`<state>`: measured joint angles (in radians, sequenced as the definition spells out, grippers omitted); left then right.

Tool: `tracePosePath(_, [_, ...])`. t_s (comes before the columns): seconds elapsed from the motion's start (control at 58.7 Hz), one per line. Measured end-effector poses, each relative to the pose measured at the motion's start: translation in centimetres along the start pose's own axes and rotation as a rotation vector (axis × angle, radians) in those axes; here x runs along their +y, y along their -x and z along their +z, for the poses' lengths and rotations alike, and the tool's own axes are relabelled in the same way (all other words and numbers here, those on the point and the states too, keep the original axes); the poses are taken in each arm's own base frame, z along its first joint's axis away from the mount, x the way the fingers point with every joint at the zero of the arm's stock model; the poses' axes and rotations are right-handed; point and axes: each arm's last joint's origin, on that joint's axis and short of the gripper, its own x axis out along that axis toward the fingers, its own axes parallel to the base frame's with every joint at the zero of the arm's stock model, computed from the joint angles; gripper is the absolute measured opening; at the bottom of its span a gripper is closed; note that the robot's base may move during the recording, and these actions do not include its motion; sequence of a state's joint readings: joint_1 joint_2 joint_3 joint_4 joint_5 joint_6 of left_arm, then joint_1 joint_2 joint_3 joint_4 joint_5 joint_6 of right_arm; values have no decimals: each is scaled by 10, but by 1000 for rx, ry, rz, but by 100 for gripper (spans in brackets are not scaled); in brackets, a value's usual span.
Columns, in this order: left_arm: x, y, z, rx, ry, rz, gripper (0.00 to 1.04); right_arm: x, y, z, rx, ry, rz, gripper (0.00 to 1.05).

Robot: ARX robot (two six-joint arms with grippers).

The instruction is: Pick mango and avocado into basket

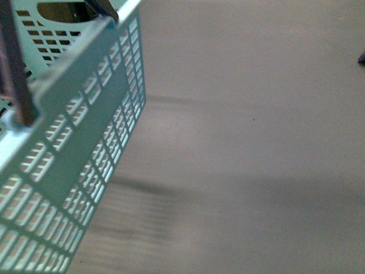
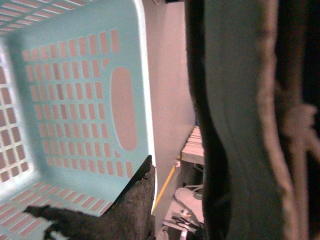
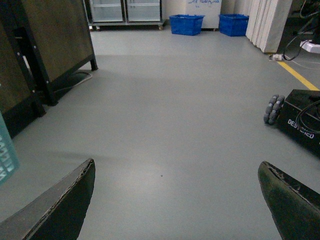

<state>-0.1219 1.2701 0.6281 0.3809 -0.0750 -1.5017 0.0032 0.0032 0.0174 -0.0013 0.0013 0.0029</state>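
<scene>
Right fingers [image 3: 65, 205] spread wide, empty | my left fingers [image 2: 132, 200]: can't tell, beside basket [image 1: 85, 114] handle [image 1: 16, 74] | mango, avocado unseen | I'd level basket first.

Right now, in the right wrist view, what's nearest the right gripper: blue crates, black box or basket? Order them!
1. basket, close beside the right gripper.
2. black box, farther out on the floor.
3. blue crates, by the far wall.
</scene>
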Motion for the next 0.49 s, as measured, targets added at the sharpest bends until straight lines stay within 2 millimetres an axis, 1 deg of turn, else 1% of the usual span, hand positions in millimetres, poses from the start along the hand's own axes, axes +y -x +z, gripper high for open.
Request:
tracePosePath(0.034, [-4, 7, 1, -2, 1, -10, 28, 0, 0, 0, 0, 0, 0, 96])
tracePosePath(0.085, [-13, 23, 4, -8, 4, -32, 28, 0, 0, 0, 0, 0, 0, 96])
tracePosePath(0.136, [-20, 35, 6, -13, 6, -51, 28, 0, 0, 0, 0, 0, 0, 96])
tracePosePath(0.29, [-32, 66, 11, -25, 10, -96, 28, 0, 0, 0, 0, 0, 0, 96])
tracePosePath(0.375, [-36, 75, 12, -26, 11, -116, 28, 0, 0, 0, 0, 0, 0, 96])
tracePosePath(0.494, [-37, 77, 12, -27, 12, -124, 28, 0, 0, 0, 0, 0, 0, 96])
